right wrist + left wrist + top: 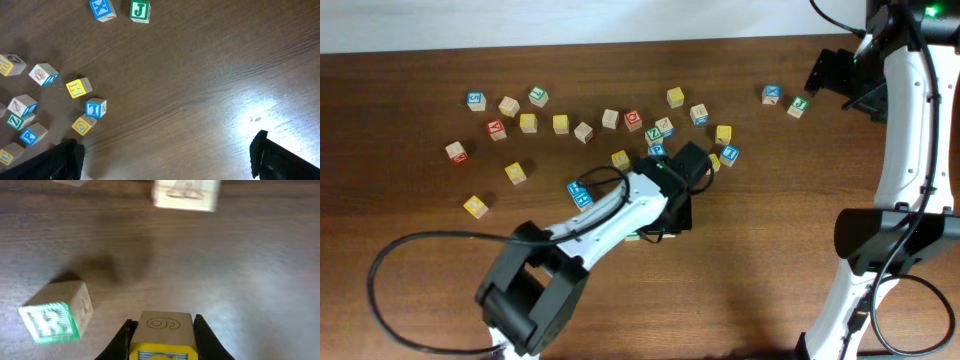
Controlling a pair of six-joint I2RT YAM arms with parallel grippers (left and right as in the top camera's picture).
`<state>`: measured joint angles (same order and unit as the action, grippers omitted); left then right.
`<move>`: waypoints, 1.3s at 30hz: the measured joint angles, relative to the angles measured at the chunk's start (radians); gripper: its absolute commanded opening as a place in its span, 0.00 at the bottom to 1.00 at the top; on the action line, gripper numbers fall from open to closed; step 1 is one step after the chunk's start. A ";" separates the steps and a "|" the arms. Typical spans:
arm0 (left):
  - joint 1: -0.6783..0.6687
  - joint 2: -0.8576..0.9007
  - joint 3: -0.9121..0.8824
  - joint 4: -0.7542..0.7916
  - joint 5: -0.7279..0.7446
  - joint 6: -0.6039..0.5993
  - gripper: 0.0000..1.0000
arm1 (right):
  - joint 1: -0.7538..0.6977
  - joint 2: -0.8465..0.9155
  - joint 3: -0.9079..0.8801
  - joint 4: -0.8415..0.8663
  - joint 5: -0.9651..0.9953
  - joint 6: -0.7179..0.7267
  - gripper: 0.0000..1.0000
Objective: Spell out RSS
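A yellow block (161,347) was held clamped in the left hand (163,324); placement beside the R block (52,320) was judged next.

Dark wood table (410,220), lettered blocks (528,123) scattered loosely, blue X block (102,9) beside green J block (140,11)

Overhead, the light was even and the picture sharp, with soft shadows beneath the left arm (610,215). The left wrist view was dimmer and blurred: the R block (52,322) and top block (185,194) looked smeared, the yellow block (161,330) crisper. A white glare patch washed out the table (260,112) in the right wrist view.
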<state>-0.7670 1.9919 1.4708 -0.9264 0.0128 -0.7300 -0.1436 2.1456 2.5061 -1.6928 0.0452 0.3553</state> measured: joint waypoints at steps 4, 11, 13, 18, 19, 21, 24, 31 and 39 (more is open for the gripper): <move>0.002 0.080 -0.007 0.052 -0.052 -0.046 0.15 | 0.000 0.000 0.000 0.000 0.000 0.000 0.98; 0.000 0.092 -0.006 0.048 -0.076 -0.069 0.19 | 0.000 0.000 0.000 0.000 0.000 0.000 0.98; 0.000 0.092 -0.006 0.034 -0.093 -0.072 0.21 | 0.000 0.000 0.000 0.000 0.000 0.000 0.98; 0.000 0.094 -0.006 0.026 -0.111 -0.077 0.33 | 0.000 0.000 0.000 0.000 0.000 0.000 0.98; 0.000 0.098 -0.007 0.026 -0.115 -0.079 0.34 | 0.000 0.000 0.000 0.000 0.000 -0.001 0.98; 0.000 0.100 -0.006 0.024 -0.118 -0.079 0.33 | 0.000 0.000 0.000 0.000 0.000 0.000 0.98; 0.000 0.101 -0.005 0.023 -0.117 -0.079 0.37 | 0.000 0.000 0.000 0.000 0.000 0.000 0.98; 0.000 0.109 0.011 0.021 -0.117 -0.067 0.41 | 0.000 0.000 0.000 0.000 0.000 -0.001 0.98; 0.054 0.118 0.063 0.018 -0.116 -0.036 0.43 | 0.000 0.000 0.000 0.000 0.000 0.000 0.98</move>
<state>-0.7132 2.1098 1.5341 -0.9085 -0.1028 -0.7658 -0.1436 2.1456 2.5061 -1.6924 0.0452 0.3550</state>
